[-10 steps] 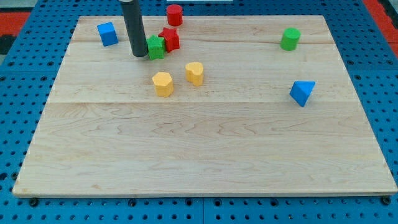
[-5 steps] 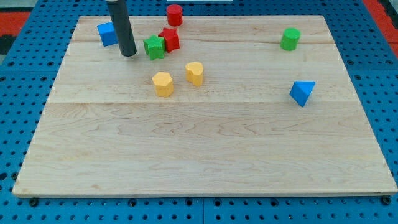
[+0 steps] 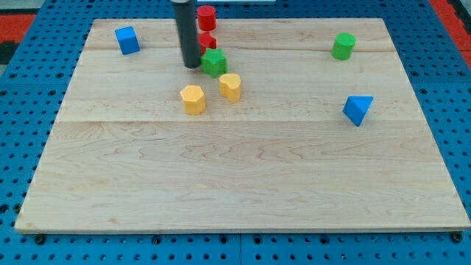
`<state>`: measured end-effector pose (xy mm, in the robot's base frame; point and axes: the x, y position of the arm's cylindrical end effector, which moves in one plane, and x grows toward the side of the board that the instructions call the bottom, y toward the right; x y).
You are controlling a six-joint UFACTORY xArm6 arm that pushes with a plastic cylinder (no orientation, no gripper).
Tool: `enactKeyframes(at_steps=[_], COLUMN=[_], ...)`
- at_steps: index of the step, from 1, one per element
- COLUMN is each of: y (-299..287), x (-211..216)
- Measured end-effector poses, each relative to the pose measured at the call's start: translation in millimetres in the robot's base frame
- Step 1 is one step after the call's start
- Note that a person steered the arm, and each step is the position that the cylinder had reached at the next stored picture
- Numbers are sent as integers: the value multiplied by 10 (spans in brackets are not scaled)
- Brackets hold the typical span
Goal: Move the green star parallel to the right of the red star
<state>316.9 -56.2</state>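
a pale wooden board (image 3: 243,184) lies on a blue pegboard surface (image 3: 22,110). near the board's top-left corner sits a blue cube (image 3: 127,40). a red cylinder (image 3: 207,16) stands at the top edge, left of centre. two yellow blocks sit side by side below it, one (image 3: 193,99) slightly lower and to the left of the other (image 3: 230,86). a green cylinder (image 3: 342,46) stands at upper right, with a blue triangular block (image 3: 358,110) below it.

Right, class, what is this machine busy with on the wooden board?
A dark rod is pushing blocks. My tip sits against the left side of the green star, which lies just below the red star, partly hidden behind the rod. The green star is not yet level with it on the view's right.
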Motion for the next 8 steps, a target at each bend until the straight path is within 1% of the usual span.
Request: enactKeyframes(at_steps=[3, 4, 6, 7, 8], y=[1535, 1554, 1898, 1653, 1946], x=[-2, 218, -174, 51, 311])
